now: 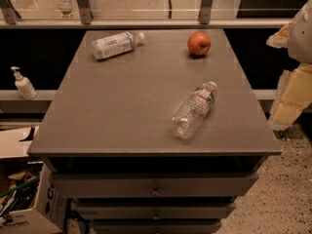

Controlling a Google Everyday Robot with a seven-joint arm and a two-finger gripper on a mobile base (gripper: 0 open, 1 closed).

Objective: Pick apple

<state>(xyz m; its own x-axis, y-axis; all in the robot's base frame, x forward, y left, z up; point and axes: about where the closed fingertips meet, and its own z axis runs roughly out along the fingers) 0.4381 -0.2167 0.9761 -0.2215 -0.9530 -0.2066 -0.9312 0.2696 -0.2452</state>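
Note:
The apple (199,43) is small, round and red with a yellowish patch. It sits on the grey table top (126,106) near the far right corner. Part of my arm (295,77), white and pale yellow, shows at the right edge of the view, beside the table and well right of the apple. My gripper is in view there, open.
A clear plastic bottle (193,111) lies on its side right of centre. A white-labelled bottle (116,44) lies at the far left. A pump dispenser (22,84) stands on a ledge to the left. Cardboard boxes (24,213) sit on the floor at lower left. Drawers (153,186) are below the top.

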